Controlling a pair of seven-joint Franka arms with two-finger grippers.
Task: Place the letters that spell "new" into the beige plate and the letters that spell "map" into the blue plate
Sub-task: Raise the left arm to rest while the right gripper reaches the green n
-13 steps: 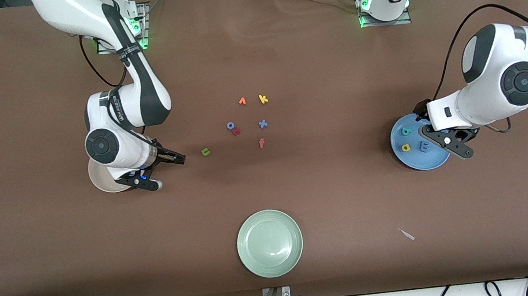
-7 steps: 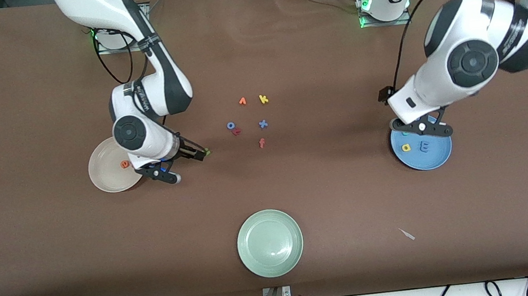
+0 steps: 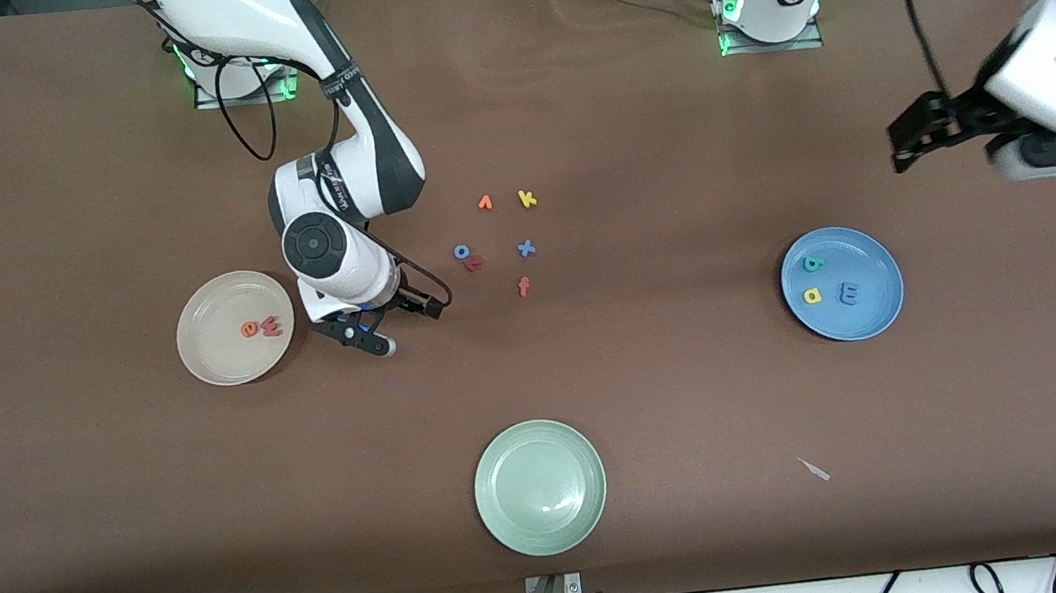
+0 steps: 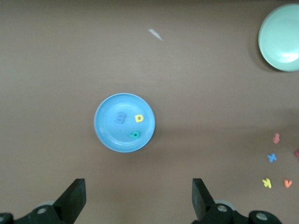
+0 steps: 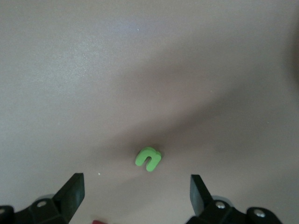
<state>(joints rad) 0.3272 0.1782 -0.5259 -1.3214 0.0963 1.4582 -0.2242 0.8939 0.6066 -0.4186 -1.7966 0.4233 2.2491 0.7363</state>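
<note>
Covering the whole bench (image 3: 111,509) was a plain brown sheet; cables hung along the edge nearest the front camera, and metal framing showed along the edge where the arm bases stood.

Wide stretches of bare brown lay on every side of the small things, and one plate stood close to the near edge.

Three plates were out. The beige plate (image 3: 212,365) sat toward the right arm's end with two letters in it, the orange "e" (image 3: 249,329) and the salmon-pink "w" (image 3: 271,325), just beside each other. The blue plate (image 3: 859,321) sat toward the left arm's end with three letters in it: the teal "p" (image 3: 813,264), the yellow "a" (image 3: 812,296) and the blue "m" (image 3: 848,293). The pale green plate (image 3: 539,486) lay nearest the front camera.

Six loose letters lay mid-bench: an orange "v" (image 3: 484,203), a yellow "k" (image 3: 527,199), a blue "o" (image 3: 461,251) touching a small red letter (image 3: 474,263), a blue "x" (image 3: 526,248) and an orange-red "f" (image 3: 524,286). A pale scrap (image 3: 814,469) lay apart, nearer the camera.

The green "n" (image 5: 148,158) lay flat on the bench, seen only from the right wrist. The right claw (image 3: 399,324) hung over it, released and holding nothing, between the beige plate and the loose letters. The left claw (image 3: 948,146) was raised over bare bench at the left arm's end, also released and holding nothing.
</note>
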